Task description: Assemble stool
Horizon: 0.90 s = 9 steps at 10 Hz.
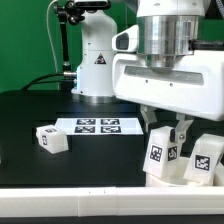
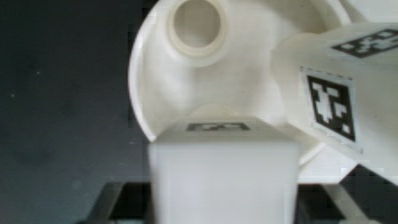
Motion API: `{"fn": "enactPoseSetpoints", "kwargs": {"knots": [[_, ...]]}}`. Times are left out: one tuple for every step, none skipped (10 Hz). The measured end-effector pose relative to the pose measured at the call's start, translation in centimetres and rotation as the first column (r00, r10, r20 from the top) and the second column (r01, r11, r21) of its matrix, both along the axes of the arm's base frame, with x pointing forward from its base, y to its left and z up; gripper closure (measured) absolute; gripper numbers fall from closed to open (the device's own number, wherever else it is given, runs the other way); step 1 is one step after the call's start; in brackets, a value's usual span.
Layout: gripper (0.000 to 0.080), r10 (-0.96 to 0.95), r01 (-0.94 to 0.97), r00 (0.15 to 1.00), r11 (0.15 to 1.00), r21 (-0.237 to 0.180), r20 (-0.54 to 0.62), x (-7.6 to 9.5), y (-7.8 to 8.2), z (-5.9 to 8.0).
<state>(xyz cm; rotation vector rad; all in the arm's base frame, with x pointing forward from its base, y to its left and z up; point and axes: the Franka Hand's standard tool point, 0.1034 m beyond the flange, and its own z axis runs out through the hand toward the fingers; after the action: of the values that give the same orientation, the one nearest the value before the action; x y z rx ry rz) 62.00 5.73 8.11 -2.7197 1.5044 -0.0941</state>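
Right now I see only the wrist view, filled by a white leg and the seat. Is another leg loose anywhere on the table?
Observer: Yes. One loose leg lies on the black table, well toward the exterior view's left of the gripper and apart from it.
Operator: What is nearest to it?
Observer: The marker board, flat on the table just behind it, stretching toward the exterior view's right.
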Motion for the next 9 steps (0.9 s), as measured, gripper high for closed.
{"fn": "enactPoseSetpoints", "kwargs": {"knots": [[0.0462,-0.075,0.075,0.997,0.997,0.007,0.000,-0.01,0.08,-0.01],[0.0462,-0.123,0.123,0.992,0.992,0.012,-0.001,-0.02,0.15,-0.02],[0.0462,-0.168,0.168,0.986,0.986,0.019,-0.002,-0.02,0.21,-0.02],[0.0462,-0.239,0.239,0.971,0.971,0.026,-0.004,-0.02,0.26,-0.03],[0.0462,-0.300,0.300,0.954,0.953,0.030,-0.005,-0.03,0.29,-0.03],[0.0462,-0.354,0.354,0.935,0.934,0.036,-0.008,-0.03,0.34,-0.04],[0.0462,-0.435,0.435,0.900,0.899,0.051,-0.012,0.00,0.33,-0.06],[0.0462,-0.537,0.536,0.843,0.840,0.086,-0.010,0.19,0.13,-0.06],[0.0462,-0.641,0.638,0.768,0.761,0.120,-0.016,0.29,0.11,-0.06]]}}
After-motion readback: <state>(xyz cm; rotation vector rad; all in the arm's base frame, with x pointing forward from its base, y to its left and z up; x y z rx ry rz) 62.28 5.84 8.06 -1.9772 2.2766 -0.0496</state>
